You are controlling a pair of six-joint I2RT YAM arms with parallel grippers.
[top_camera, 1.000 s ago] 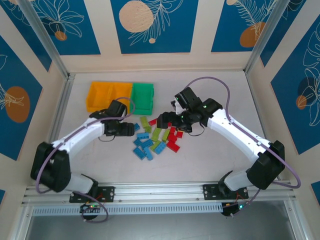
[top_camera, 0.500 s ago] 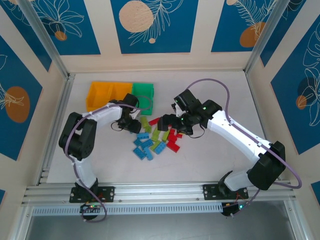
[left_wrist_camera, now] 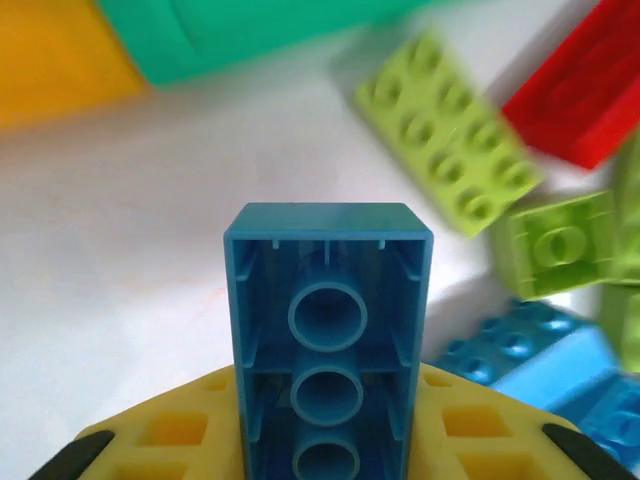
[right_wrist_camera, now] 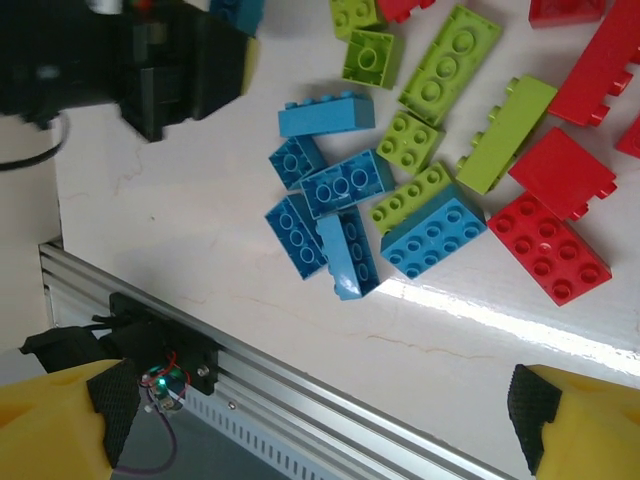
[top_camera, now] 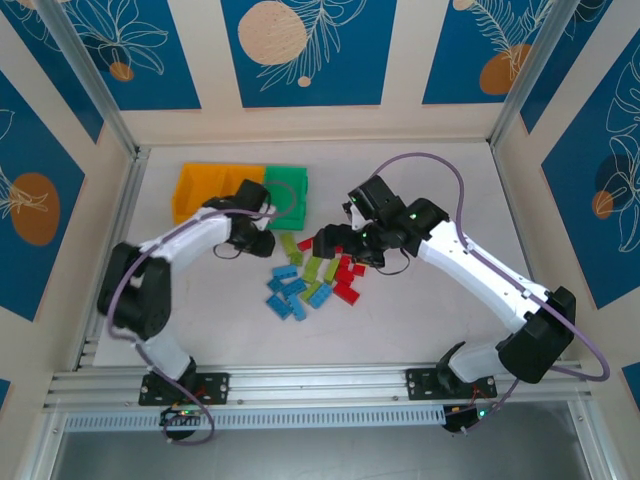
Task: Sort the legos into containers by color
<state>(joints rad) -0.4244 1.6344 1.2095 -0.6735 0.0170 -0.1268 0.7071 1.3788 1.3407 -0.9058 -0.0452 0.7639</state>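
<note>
my left gripper [top_camera: 262, 243], clamped on a blue brick [left_wrist_camera: 328, 330], has swung off the pile [top_camera: 305, 285] toward the far-left bins [top_camera: 200, 190], ready to drop; right gripper [top_camera: 325, 242] hangs spread wide.

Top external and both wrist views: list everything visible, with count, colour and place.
Orange-yellow bins: two, joined, far left of the table.
Green bin: one, joined to their right end.
Blue legos: about six, loose, on the side of the pile nearest the arm bases.
Lime legos: about six, middle of the pile.
Red legos: about five, right side of the pile.
Held blue lego: one, underside towards the wrist camera.
Table: one, white.
Wall panels: blue, leaf prints, around the table.
Left gripper: shut on the held blue lego, near the green bin.
Right gripper: open, over the pile.
</note>
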